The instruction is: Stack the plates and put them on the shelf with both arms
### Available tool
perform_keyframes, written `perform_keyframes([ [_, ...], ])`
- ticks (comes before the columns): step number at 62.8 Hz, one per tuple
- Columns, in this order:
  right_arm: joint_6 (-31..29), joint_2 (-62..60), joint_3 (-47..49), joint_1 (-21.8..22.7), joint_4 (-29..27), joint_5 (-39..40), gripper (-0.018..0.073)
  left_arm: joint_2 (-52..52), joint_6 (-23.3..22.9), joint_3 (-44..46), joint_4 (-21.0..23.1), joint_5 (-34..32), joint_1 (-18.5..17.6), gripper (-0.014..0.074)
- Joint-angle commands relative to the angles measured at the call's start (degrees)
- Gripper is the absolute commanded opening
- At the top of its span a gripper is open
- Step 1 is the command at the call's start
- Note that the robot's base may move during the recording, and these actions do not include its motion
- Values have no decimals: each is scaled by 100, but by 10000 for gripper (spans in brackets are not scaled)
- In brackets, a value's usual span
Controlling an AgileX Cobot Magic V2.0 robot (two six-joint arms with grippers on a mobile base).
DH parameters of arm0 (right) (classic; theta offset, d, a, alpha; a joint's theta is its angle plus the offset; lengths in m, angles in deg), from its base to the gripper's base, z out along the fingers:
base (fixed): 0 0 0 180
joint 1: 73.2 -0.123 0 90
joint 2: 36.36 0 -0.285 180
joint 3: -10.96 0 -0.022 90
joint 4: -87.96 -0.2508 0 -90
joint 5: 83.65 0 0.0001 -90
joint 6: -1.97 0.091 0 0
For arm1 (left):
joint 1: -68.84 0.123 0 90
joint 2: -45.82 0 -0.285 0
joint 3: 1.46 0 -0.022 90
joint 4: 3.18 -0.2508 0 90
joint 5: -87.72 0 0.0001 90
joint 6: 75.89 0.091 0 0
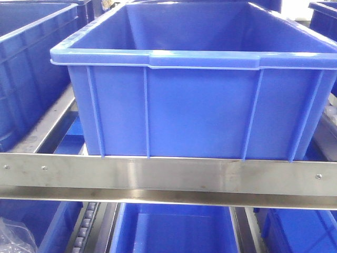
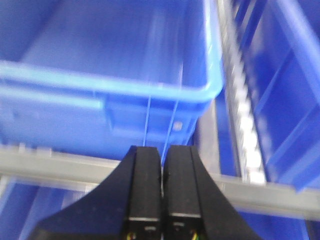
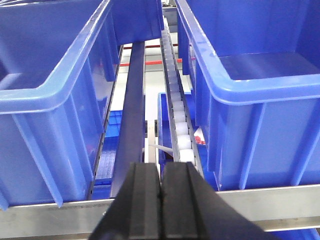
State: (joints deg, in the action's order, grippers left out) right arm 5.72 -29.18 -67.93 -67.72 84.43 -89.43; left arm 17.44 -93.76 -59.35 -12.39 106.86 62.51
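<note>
No plate shows in any view. The left pincer (image 2: 161, 165) has its fingers pressed together with nothing between them, near the rim of a blue bin (image 2: 115, 90). The right pincer (image 3: 161, 182) is also pressed together, above a roller track (image 3: 176, 105) between two blue bins. In front, a large blue bin (image 1: 200, 100) stands on the steel shelf rail (image 1: 168, 176).

Glossy blue plastic bin (image 1: 200, 100), brushed metal shelf rail (image 1: 168, 176), white plastic rollers (image 3: 180, 125).
</note>
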Motion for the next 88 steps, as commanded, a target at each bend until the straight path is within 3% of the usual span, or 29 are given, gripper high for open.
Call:
perform_keyframes([
  [1, -48, -121, 95, 46, 42, 513, 56, 451, -23, -272, -82, -1049, 22, 91],
  [10, -48, -121, 95, 46, 42, 513, 56, 1350, -23, -1279, -133, -1914, 22, 92],
  [22, -48, -121, 95, 46, 42, 513, 56, 2217, -23, -2121, -99, -2014, 22, 92],
  [29, -48, -121, 95, 46, 42, 506, 56, 2207, -23, -2110, -121, -1784, 22, 92],
  [61, -48, -121, 95, 46, 42, 501, 56, 2193, -23, -2110, 47, -1914, 11, 92],
  [66, -48, -121, 95, 46, 42, 501, 56, 2193, 284, -2110, 280, -1914, 11, 92],
  [72, -48, -121, 95, 46, 42, 501, 56, 2193, 1133, -2110, 954, -1914, 11, 92],
  [88, -48, -121, 95, 46, 42, 501, 56, 2193, 1136, -2110, 921, -2089, 1, 92],
])
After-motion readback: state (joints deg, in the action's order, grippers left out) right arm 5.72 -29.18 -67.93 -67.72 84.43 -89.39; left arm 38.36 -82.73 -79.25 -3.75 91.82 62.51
